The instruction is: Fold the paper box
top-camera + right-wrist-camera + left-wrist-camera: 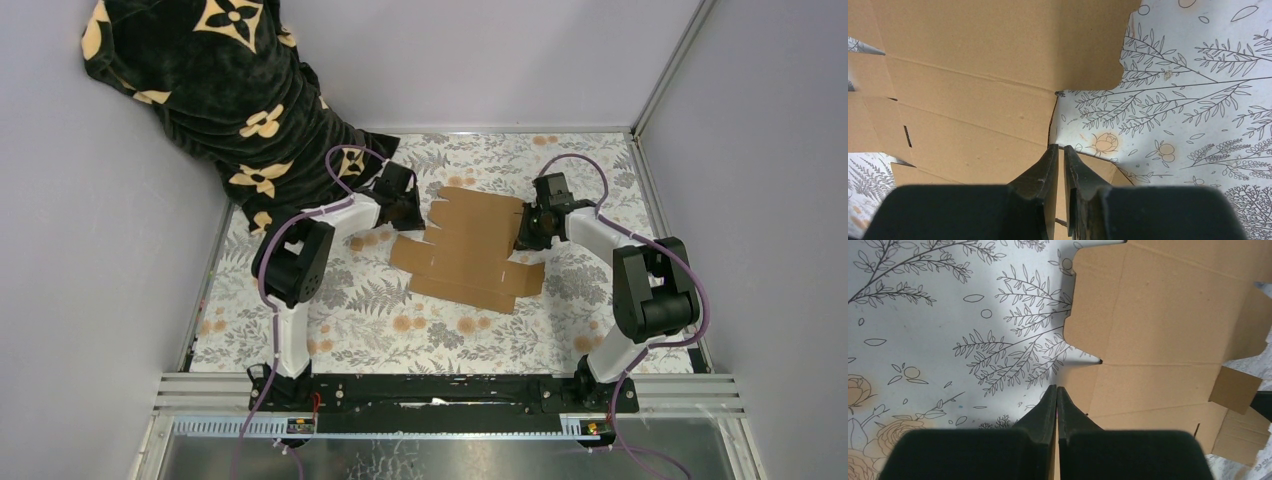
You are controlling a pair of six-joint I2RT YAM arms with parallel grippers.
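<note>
The paper box (470,250) is a flat brown die-cut sheet lying in the middle of the floral table. My left gripper (417,213) is at its left edge. In the left wrist view the fingertips (1057,388) are pressed together at the sheet's (1158,325) left rim, with a thin brown strip of cardboard between the pads. My right gripper (524,228) is at the sheet's right edge. Its jaws (1061,148) are shut with a narrow gap on a side flap (1098,162) of the sheet (973,75), which runs out to their right.
A black blanket with tan flowers (220,90) is heaped in the back left corner, close behind the left arm. Grey walls enclose the table on three sides, and a metal rail (450,405) runs along the near edge by the arm bases.
</note>
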